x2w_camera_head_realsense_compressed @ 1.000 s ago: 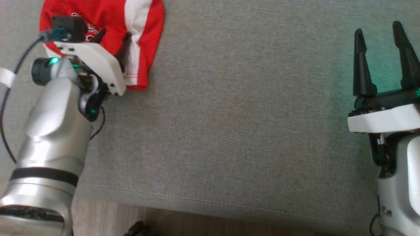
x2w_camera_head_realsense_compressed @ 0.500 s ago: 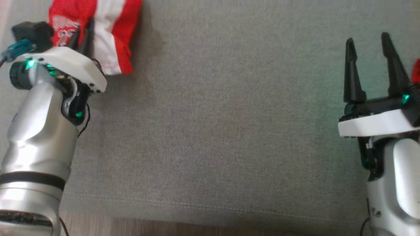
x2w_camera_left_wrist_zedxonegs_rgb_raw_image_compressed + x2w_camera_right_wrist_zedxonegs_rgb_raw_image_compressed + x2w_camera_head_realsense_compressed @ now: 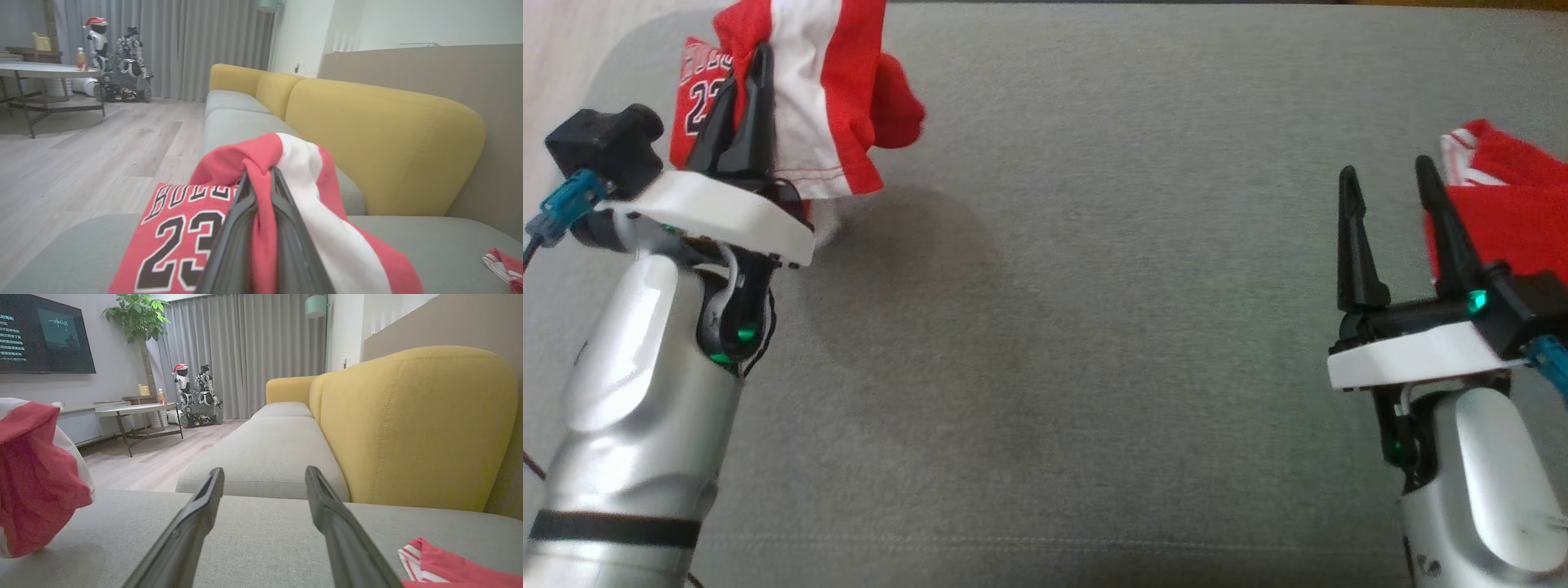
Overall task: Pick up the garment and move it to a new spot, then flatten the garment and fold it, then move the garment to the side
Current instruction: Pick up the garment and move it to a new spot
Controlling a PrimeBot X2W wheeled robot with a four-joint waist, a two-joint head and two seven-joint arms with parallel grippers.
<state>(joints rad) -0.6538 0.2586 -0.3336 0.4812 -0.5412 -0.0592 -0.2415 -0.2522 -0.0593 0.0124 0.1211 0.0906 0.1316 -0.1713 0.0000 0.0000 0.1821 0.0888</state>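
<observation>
Step in hand: pick-up and carry. Left pincer (image 3: 745, 77) is clamped on a bunched fold of the jersey (image 3: 825, 90), which hangs over the left end of the seat (image 3: 1094, 310). Right pincer (image 3: 1388, 175) gapes wide, empty, over the seat's right end. Next move, as judged: set the jersey down mid-seat, which lies bare. A second red cloth (image 3: 1511, 212) at the seat's right end could snag.
</observation>
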